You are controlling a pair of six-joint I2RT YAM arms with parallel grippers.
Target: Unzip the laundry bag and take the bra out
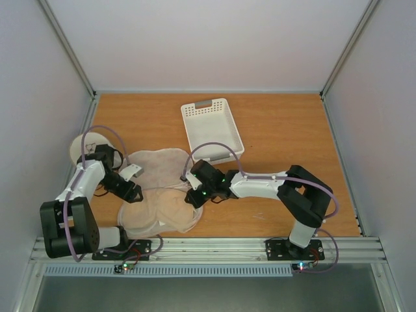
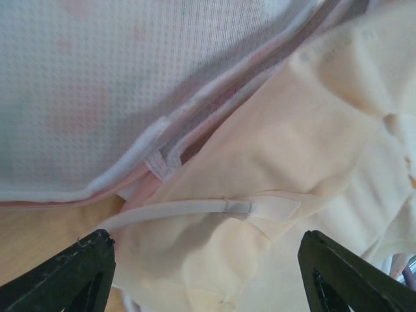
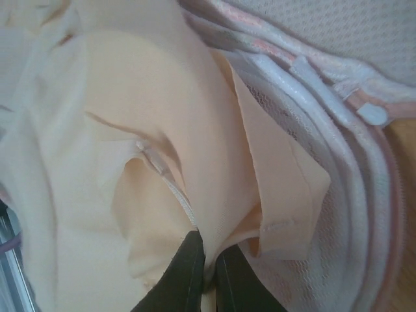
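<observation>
The laundry bag [image 1: 154, 166] lies unzipped on the table's left half, its cream flap folded back and white mesh [image 2: 97, 78] showing. The peach bra [image 1: 173, 212] rests partly on the bag's near half, with one strap [image 2: 182, 209] lying across it. My left gripper [image 1: 137, 183] hovers open over the seam where bag and bra meet, its black fingertips [image 2: 71, 273] wide apart with nothing between them. At the bra's right edge my right gripper [image 1: 190, 194] is shut, and a fold of bra fabric [image 3: 162, 117] is pinched between its fingers [image 3: 185, 273]. Beside that fold runs the bag's zipper edge [image 3: 338, 84].
A white perforated basket [image 1: 212, 128] stands behind the right gripper at the middle back. A round white disc [image 1: 88, 146] sits at the far left beside the left arm. Grey walls close in the wooden table [image 1: 286, 136] on three sides.
</observation>
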